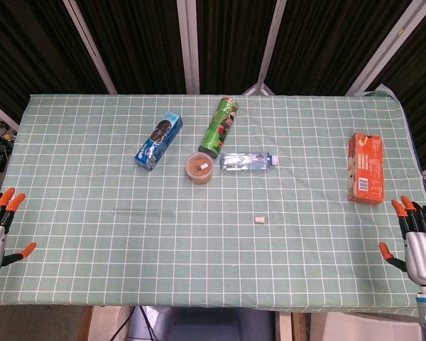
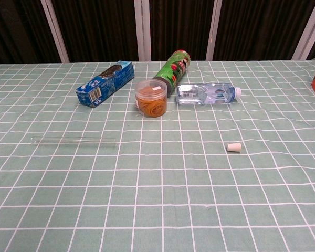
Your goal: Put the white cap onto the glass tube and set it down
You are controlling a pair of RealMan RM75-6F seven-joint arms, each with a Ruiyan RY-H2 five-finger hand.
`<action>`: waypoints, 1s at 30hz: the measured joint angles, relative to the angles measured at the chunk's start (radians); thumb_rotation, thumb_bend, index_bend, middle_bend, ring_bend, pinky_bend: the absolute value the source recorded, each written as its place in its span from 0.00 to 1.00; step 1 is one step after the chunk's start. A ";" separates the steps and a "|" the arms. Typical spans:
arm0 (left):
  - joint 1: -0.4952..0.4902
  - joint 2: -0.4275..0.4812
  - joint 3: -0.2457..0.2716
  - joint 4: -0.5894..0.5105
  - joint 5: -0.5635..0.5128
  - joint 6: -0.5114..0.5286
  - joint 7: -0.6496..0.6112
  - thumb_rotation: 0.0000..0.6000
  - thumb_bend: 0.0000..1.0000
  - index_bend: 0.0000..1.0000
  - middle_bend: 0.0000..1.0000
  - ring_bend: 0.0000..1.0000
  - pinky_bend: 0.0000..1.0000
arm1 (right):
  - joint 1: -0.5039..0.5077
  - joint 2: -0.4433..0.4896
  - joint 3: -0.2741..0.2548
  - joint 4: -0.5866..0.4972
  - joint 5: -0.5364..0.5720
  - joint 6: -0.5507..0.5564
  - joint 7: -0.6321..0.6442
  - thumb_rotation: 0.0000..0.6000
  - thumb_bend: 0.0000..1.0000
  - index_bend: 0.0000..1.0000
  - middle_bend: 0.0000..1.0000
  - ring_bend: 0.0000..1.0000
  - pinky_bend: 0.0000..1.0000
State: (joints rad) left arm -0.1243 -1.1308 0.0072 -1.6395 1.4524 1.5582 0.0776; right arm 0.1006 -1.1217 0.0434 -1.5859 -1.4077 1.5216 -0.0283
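A: Where is the glass tube (image 2: 73, 140)?

B: Lying flat on the table (image 2: 163, 210), on the green checked cloth, toward the left side. In the head view it is only a faint line; in the chest view it shows as a clear, long tube lying left to right.

A: And the white cap (image 2: 233, 147)?

B: Also on the cloth, on its side, well apart from the tube, off to the right of it. Nothing touches either one.

A: The hands?

B: The left hand (image 1: 0, 227) sits at the near left edge of the table, fingers spread, holding nothing. The right hand (image 1: 417, 245) is at the near right edge, likewise released with its fingers apart. Both are far from the tube and the cap, and only the head view shows them.

A: What else is on the table?

B: Further back, a blue snack box (image 2: 105, 83) lies at an angle, and a green crisp can (image 2: 173, 71) lies on its side. A small round tub (image 2: 151, 97) with something orange inside stands just in front of the can, and a clear water bottle (image 2: 206, 94) lies beside the tub, cap pointing right. An orange carton (image 1: 366, 168) lies flat near the right edge.
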 measured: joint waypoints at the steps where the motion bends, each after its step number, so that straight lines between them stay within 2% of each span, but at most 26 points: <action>1: 0.000 0.001 -0.001 -0.003 -0.003 -0.005 0.001 1.00 0.18 0.02 0.00 0.00 0.00 | -0.001 0.000 0.000 -0.001 -0.001 -0.002 -0.001 1.00 0.34 0.00 0.00 0.00 0.00; 14: 0.010 0.016 -0.020 -0.006 -0.018 -0.038 -0.004 1.00 0.18 0.02 0.00 0.00 0.00 | 0.023 -0.011 0.014 -0.030 -0.028 -0.048 -0.033 1.00 0.34 0.00 0.00 0.00 0.00; 20: 0.001 0.023 -0.036 -0.028 -0.033 -0.063 0.017 1.00 0.18 0.07 0.01 0.00 0.00 | 0.038 -0.027 0.021 -0.045 -0.044 -0.065 -0.050 1.00 0.34 0.00 0.00 0.00 0.00; 25: -0.036 0.026 -0.058 -0.066 -0.052 -0.114 0.071 1.00 0.20 0.18 0.13 0.00 0.00 | 0.040 -0.042 0.020 -0.024 -0.059 -0.069 -0.042 1.00 0.34 0.00 0.00 0.00 0.00; 30: -0.113 0.000 -0.103 -0.110 -0.107 -0.196 0.204 1.00 0.29 0.29 0.27 0.00 0.00 | 0.044 -0.053 0.017 -0.014 -0.076 -0.072 -0.039 1.00 0.34 0.00 0.00 0.00 0.00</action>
State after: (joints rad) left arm -0.2372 -1.1304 -0.0953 -1.7494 1.3454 1.3618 0.2816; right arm 0.1445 -1.1745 0.0604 -1.6003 -1.4834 1.4496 -0.0670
